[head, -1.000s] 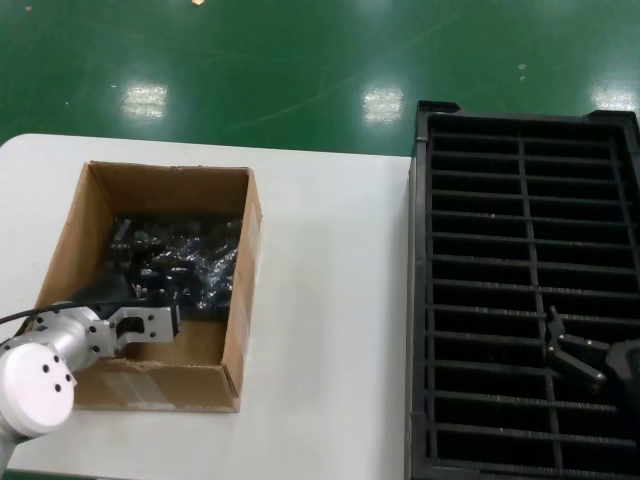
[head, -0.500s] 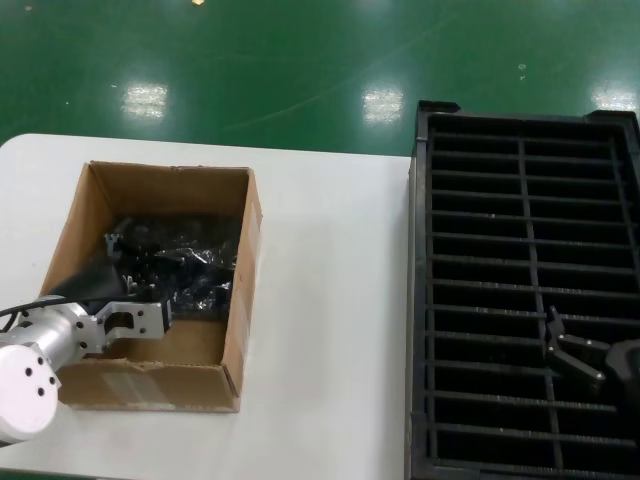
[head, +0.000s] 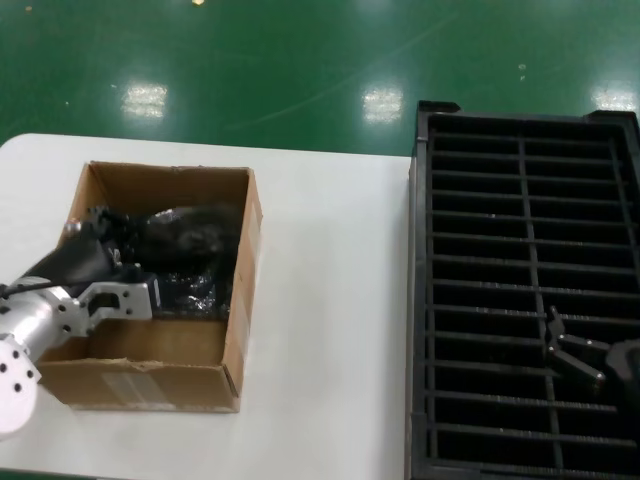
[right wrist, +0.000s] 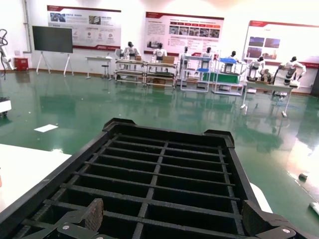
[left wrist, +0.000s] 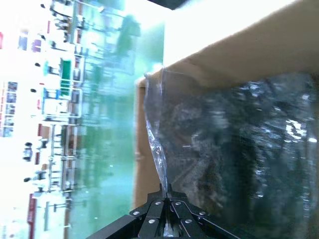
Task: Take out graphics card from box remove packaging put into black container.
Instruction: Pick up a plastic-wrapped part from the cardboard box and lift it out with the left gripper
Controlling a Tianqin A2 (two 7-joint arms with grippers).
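The brown box (head: pixel 243 270) sits on the left of the white table. Inside it lies the dark, shiny packaging (head: pixel 195 240), bunched and raised toward the box's left side. My left gripper (head: pixel 146 293) reaches into the box from its near left corner. In the left wrist view that gripper (left wrist: pixel 165 193) is shut on a thin edge of the translucent packaging (left wrist: pixel 239 149). The graphics card is hidden inside the bag. My right gripper (head: pixel 573 356) hangs open and empty over the near part of the black container (head: pixel 520 200); it also shows in the right wrist view (right wrist: pixel 174 219).
The black container (right wrist: pixel 159 164) fills the table's right side, its ribs forming long narrow slots. Bare white tabletop (head: pixel 330 300) lies between box and container. Green floor lies beyond the table's far edge.
My left gripper has drawn back toward the box's left wall. The packaging has come with it, rising and bunching up. The right arm has not moved.
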